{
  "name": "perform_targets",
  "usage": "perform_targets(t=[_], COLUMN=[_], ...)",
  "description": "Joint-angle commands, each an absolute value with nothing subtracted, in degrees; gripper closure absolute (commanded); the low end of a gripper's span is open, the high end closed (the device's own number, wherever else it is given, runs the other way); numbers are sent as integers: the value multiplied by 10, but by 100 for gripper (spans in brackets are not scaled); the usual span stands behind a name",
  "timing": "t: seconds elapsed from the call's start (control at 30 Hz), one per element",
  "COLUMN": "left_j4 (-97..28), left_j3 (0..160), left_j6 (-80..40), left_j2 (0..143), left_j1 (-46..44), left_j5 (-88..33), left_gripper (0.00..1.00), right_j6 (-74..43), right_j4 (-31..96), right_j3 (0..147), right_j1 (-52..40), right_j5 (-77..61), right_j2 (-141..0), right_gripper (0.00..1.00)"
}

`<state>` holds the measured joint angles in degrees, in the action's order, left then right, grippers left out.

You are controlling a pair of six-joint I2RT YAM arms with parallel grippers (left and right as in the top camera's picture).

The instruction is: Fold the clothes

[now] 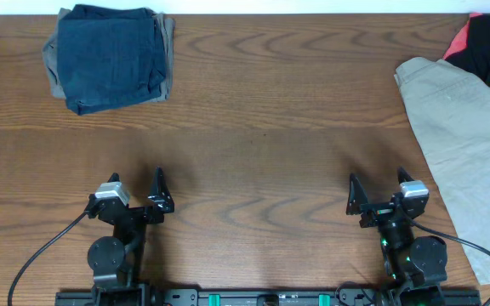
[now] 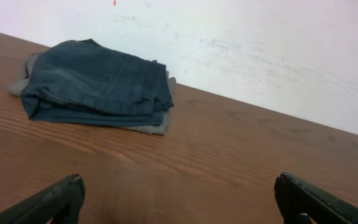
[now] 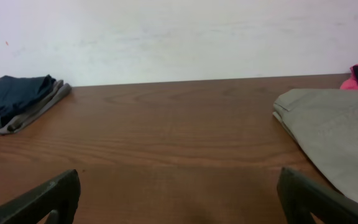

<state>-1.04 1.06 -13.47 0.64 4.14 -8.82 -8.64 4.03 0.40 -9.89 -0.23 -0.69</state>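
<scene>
trousers (image 1: 462,144): far right of surface (image 1: 253,127), flat, not held | left hand (image 1: 136,183), right hand (image 1: 379,183): both empty, fingers apart | risk: a one-corner pull bunches the cloth or drags along the red-black garment (image 1: 487,42) at its far corner

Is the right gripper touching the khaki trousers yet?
Apart. The overhead view shows a strip of bare table between the right gripper and the khaki trousers. Its jaws stand open, holding nothing.
</scene>
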Motion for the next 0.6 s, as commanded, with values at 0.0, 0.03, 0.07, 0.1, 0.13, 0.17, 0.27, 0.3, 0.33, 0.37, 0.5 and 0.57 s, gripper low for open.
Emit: perform_targets(t=[0.0, 0.03, 0.07, 0.1, 0.13, 0.17, 0.27, 0.3, 0.33, 0.37, 0.5, 0.57], left_j4=[-32, -32, -32, -32, -32, -32, -32, -32, -32, -32, -32, -32], left_j3=[2, 2, 2, 2, 2, 2, 2, 2, 2, 2, 2, 2], left_j6=[-131, -131, -131, -131, -131, -131, -131, -131, -131, -131, -131, -131], left_j2=[6, 6, 6, 6, 6, 6, 6, 6, 6, 6, 6, 6], left_j1=[44, 44, 44, 44, 44, 44, 44, 44, 44, 44, 44, 44], left_j5=[-98, -98, -98, -98, -98, -98, -98, -98, -98, -98, -98, -98], left_gripper=[2, 2, 2, 2, 2, 2, 2, 2, 2, 2, 2, 2], right_j6=[-92, -92, -92, -92, -92, -92, -92, -92, -93, -116, -345, -442], right_j4=[43, 43, 43, 43, 43, 43, 43, 43, 42, 35, 26, 24], right_j3=[3, 3, 3, 3, 3, 3, 3, 3, 3, 3, 3, 3], right_j1=[-104, -104, -104, -104, -104, -104, -104, -104, -104, -104, -104, -104], right_j5=[-3, -3, -3, -3, -3, -3, -3, -3, -3, -20, -230, -346], right_j2=[-4, -4, -4, -4, -4, -4, -4, -4, -4, -4, -4, -4], right_gripper=[1, 1, 1, 1, 1, 1, 1, 1, 1, 1, 1, 1])
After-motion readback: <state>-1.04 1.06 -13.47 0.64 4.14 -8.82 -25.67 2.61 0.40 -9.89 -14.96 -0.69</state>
